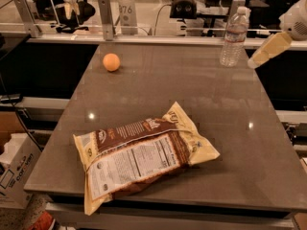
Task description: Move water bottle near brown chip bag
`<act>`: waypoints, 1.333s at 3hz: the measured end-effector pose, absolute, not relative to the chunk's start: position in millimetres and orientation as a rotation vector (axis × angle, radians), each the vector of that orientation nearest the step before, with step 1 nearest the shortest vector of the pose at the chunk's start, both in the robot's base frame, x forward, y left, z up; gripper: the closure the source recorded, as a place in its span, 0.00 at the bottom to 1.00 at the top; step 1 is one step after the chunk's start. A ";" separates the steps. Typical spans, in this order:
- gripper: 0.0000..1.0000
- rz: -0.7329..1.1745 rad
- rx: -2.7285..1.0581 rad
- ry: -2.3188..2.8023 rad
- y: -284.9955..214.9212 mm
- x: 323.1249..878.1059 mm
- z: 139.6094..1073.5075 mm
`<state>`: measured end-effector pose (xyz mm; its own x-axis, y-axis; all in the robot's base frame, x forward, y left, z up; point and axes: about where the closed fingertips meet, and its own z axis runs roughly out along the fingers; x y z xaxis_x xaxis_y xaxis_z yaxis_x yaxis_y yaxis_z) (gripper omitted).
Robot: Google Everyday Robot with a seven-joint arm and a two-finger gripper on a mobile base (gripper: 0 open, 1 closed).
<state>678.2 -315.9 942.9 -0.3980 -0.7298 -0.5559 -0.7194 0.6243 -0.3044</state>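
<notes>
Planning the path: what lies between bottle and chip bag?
Camera view: only bare table between bottle and bag. The gripper hangs just right of the bottle.

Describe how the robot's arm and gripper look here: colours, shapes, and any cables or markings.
The gripper, at the right edge of the view just right of the water bottle, is pale cream, long and narrowing toward its tip. Behind it the arm has a smooth, rounded white shell with a greyish dotted patch. No cables or printed markings show.
</notes>
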 end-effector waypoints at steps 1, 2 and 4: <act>0.00 -0.002 -1.063 2.179 -316.9 702.1 933.1; 0.00 0.002 -0.995 2.152 -313.6 722.1 927.2; 0.00 0.017 -0.871 2.097 -294.5 759.0 916.9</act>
<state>759.0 -294.5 916.9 -0.4020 -0.5766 -0.7113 -0.5884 0.7579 -0.2818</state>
